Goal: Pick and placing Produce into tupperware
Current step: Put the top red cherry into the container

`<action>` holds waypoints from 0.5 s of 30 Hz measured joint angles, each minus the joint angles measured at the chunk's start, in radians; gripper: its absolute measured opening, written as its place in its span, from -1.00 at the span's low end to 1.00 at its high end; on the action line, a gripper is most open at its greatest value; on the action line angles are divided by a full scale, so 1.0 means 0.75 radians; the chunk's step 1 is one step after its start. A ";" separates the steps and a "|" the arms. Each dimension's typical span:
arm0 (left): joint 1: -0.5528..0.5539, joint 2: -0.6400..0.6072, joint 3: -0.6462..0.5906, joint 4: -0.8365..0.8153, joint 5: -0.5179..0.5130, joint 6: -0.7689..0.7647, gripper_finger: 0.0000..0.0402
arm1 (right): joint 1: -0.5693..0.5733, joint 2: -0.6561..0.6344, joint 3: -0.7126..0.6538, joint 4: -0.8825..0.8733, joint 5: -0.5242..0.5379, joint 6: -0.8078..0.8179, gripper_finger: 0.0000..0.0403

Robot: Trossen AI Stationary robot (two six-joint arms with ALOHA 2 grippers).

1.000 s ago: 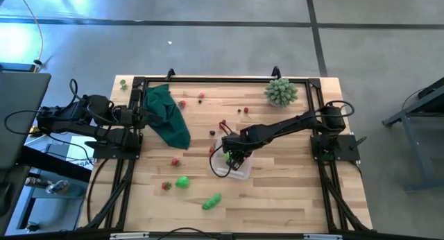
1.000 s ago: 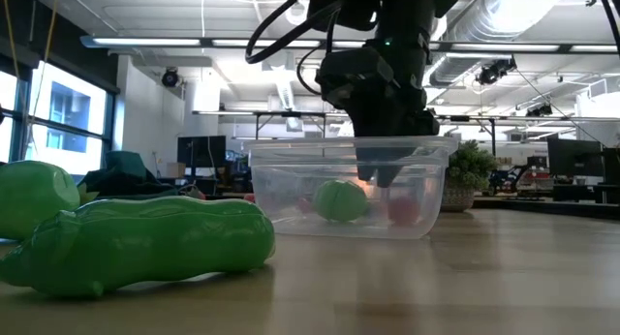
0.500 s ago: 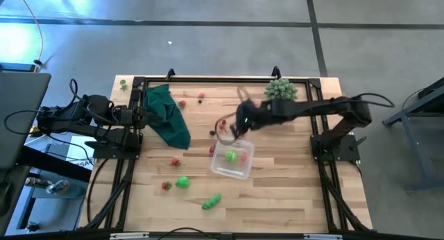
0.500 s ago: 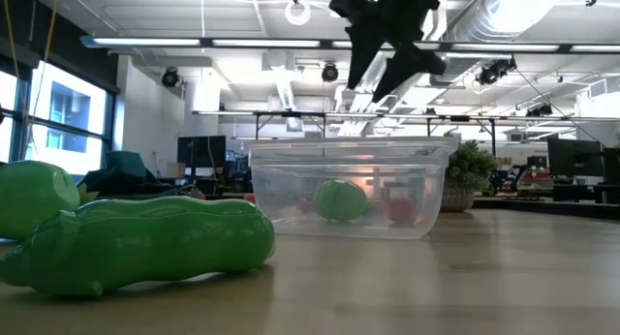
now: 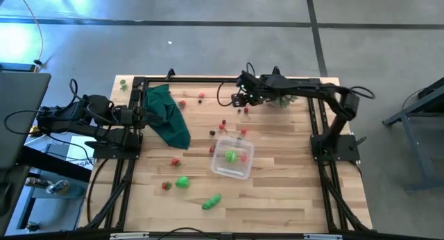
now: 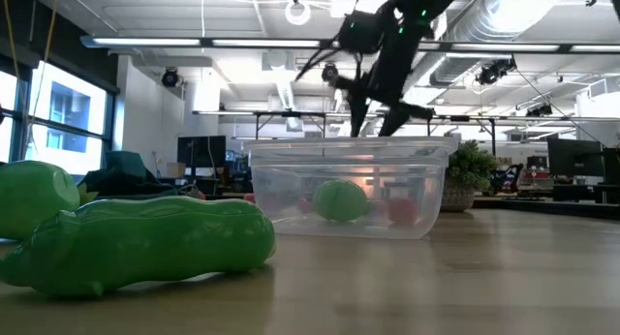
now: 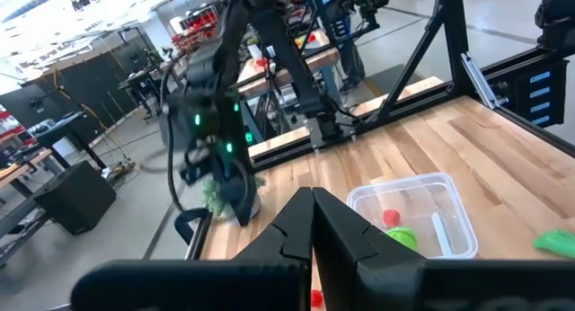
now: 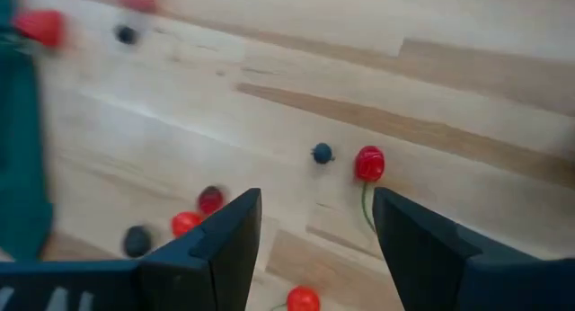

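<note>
The clear tupperware (image 5: 232, 159) stands mid-table with a green piece (image 5: 231, 156) and a red piece (image 6: 402, 210) inside. My right gripper (image 5: 238, 100) hangs open above the far part of the table, over loose produce: a red cherry with a stem (image 8: 369, 163) and a small dark berry (image 8: 322, 153) lie on the wood below its fingers. It touches nothing. More red and dark berries (image 5: 223, 124) lie scattered. A green pod (image 5: 211, 201) and a green piece (image 5: 182, 182) rest near the front. My left gripper (image 7: 312, 223) is shut and empty at the left edge.
A dark green cloth (image 5: 168, 115) lies crumpled at the far left. A pale green spiky plant (image 5: 281, 91) stands at the far right, close behind my right arm. A black frame (image 5: 208, 80) runs along the far edge. Bare wood lies right of the tupperware.
My right gripper has risen out of the tupperware and swung toward the table's far edge, rolling as it went. It has stayed open and carries nothing. The pieces in the tupperware have kept their places.
</note>
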State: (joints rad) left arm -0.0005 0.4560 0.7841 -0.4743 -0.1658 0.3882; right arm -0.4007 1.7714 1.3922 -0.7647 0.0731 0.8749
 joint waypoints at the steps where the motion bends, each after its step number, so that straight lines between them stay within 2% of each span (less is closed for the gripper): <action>1: 0.000 0.000 0.000 0.000 0.000 0.000 -1.00 | -0.002 0.025 0.000 0.006 -0.003 -0.001 0.02; 15: 0.000 0.000 0.001 0.000 0.000 0.000 -1.00 | -0.050 0.231 0.000 -0.002 0.087 0.023 0.02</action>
State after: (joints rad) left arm -0.0006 0.4561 0.7845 -0.4740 -0.1658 0.3882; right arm -0.4385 1.9445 1.3922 -0.7666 0.1386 0.8922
